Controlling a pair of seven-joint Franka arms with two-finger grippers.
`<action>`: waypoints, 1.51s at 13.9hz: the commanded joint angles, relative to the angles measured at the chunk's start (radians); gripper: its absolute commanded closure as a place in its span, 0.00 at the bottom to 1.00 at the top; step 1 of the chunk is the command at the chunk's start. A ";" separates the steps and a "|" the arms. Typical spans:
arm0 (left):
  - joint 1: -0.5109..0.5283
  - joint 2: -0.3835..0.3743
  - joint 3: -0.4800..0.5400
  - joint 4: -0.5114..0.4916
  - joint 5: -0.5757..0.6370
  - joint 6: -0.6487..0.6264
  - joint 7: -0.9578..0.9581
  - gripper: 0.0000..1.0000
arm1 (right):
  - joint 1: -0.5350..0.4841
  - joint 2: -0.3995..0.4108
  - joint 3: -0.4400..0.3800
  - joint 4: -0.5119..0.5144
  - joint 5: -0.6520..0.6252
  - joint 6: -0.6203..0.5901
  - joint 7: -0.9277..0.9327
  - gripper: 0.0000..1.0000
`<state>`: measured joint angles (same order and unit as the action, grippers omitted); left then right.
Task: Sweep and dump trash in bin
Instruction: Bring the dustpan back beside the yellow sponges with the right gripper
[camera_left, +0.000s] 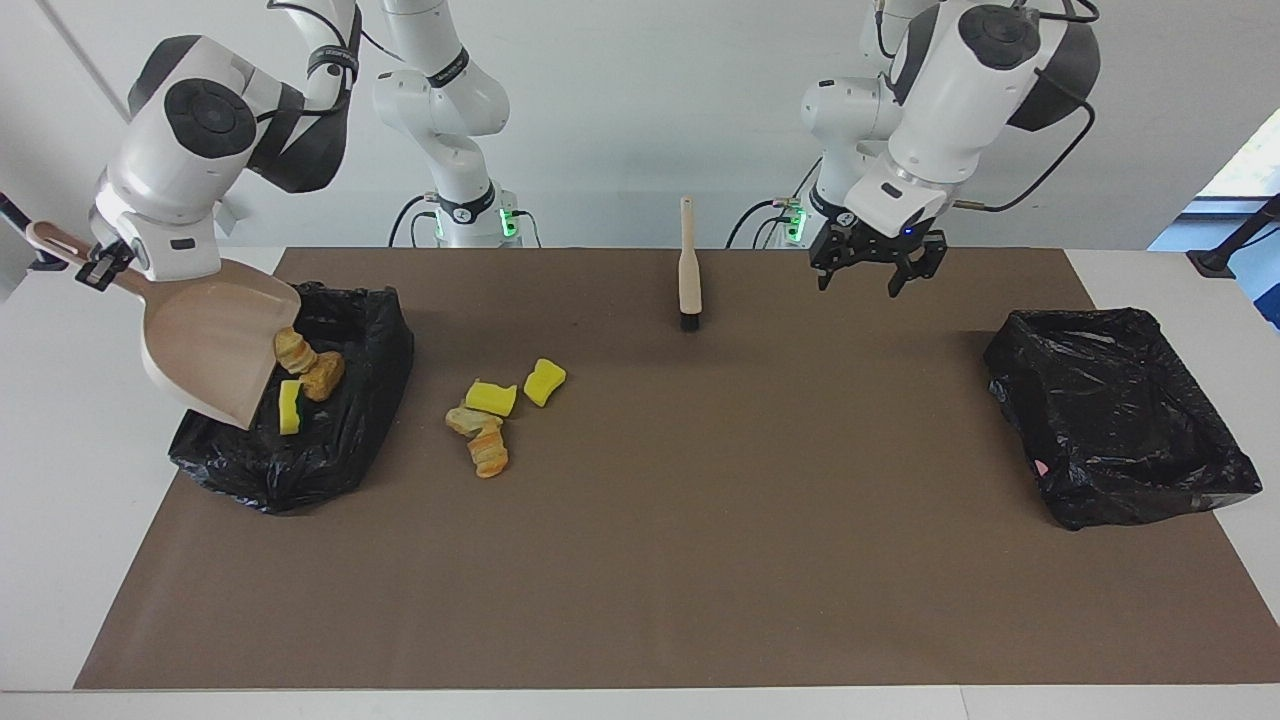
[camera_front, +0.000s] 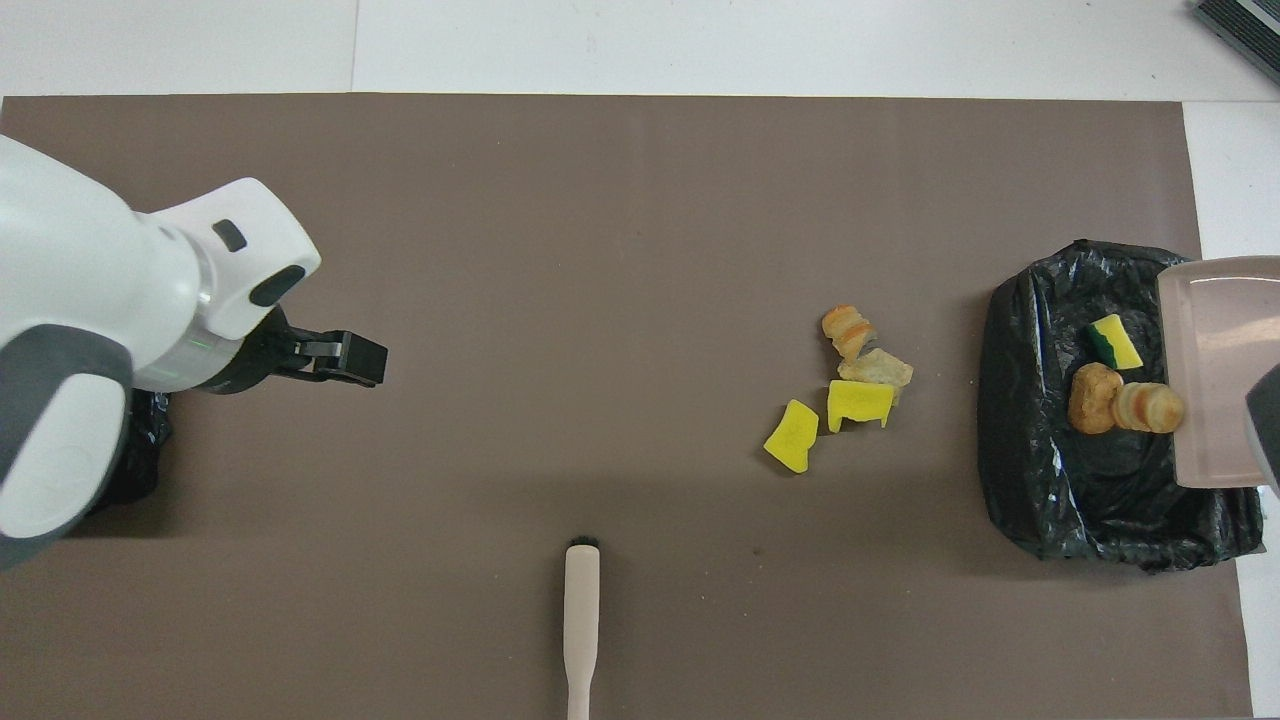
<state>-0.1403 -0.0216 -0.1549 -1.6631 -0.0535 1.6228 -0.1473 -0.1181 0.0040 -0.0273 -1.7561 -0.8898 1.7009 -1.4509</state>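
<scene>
Brush (camera_front: 582, 620) lies at the desk's robot edge. Farther out we count four trash bits (camera_front: 845, 385) on the mat and three (camera_left: 305, 375) in one of two bins (camera_left: 330, 440). Only the facing view shows us the right claw (camera_left: 100, 268) gripping the tilted dustpan (camera_left: 205, 345); the left claw (camera_left: 868, 268) hangs open.

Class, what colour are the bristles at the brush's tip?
Black, on the beige brush; clearest in the facing view.

The overhead view's edge cuts off the dustpan (camera_front: 1215, 370).
</scene>
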 joint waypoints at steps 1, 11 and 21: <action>-0.024 0.020 0.095 0.121 0.047 -0.102 0.061 0.00 | 0.018 -0.032 0.015 0.052 0.024 -0.099 0.039 1.00; -0.013 0.006 0.166 0.255 0.050 -0.251 0.218 0.00 | 0.040 -0.032 0.255 0.098 0.422 -0.285 0.720 1.00; 0.073 0.003 0.092 0.247 0.043 -0.230 0.218 0.00 | 0.364 0.202 0.265 0.199 0.820 -0.225 1.651 1.00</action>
<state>-0.0956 -0.0230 -0.0218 -1.4330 -0.0254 1.4000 0.0615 0.2503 0.1700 0.2430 -1.6305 -0.1468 1.4688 0.1242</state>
